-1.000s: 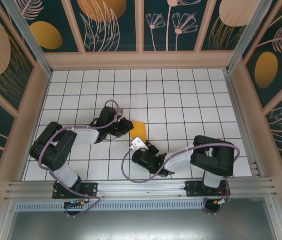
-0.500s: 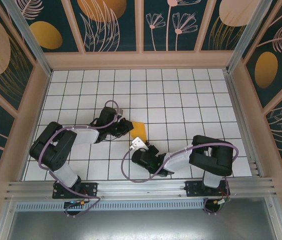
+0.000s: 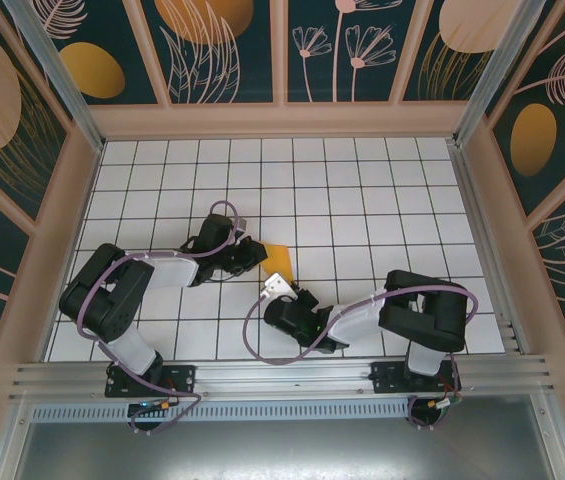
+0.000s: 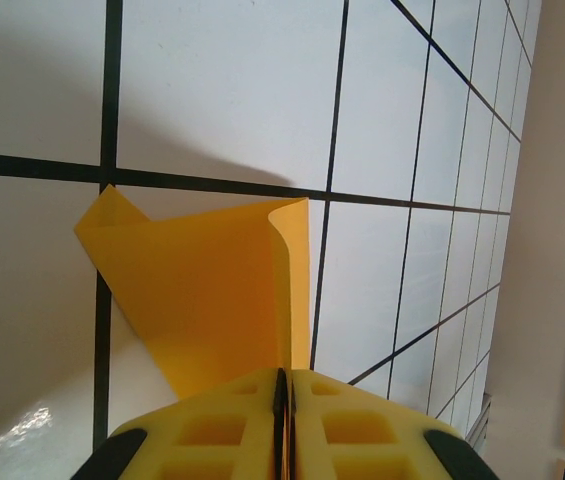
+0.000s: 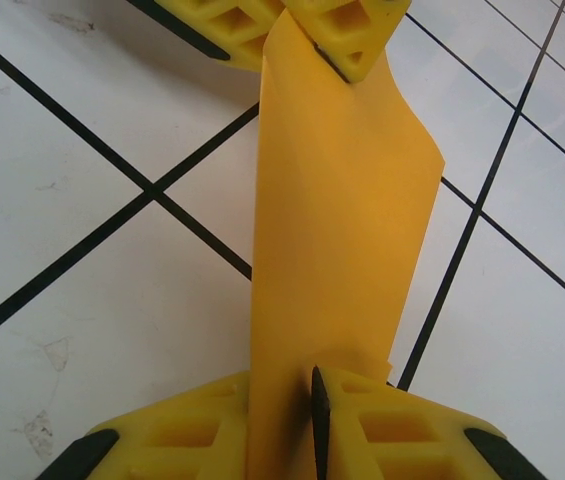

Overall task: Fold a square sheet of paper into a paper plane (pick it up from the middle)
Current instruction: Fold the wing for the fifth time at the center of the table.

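Just left of centre in the overhead view, over the worktop (image 3: pixel 382 200), gripping the folded square sheet of paper (image 3: pixel 278 256) at one end with left fingers (image 4: pixel 222 435) clamped on it, right fingers (image 5: pixel 182 440) part open around the other end; probably light, limp, quick to crease, best pinched beside the fold.

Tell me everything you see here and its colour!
Folded orange-yellow sheet of thin paper: one, orange-yellow, held over the table's middle between both grippers.
White tiled table with black grid lines: one, white and black, under everything.
Patterned wall panels: several, dark teal with orange ovals, around the table.
Purple cables: two, purple, one along each arm.
Black robot arms: two, black, bolted at the near edge.
Left gripper: one, yellow fingers, shut on the paper.
Right gripper: one, yellow fingers, either side of the paper's other end.
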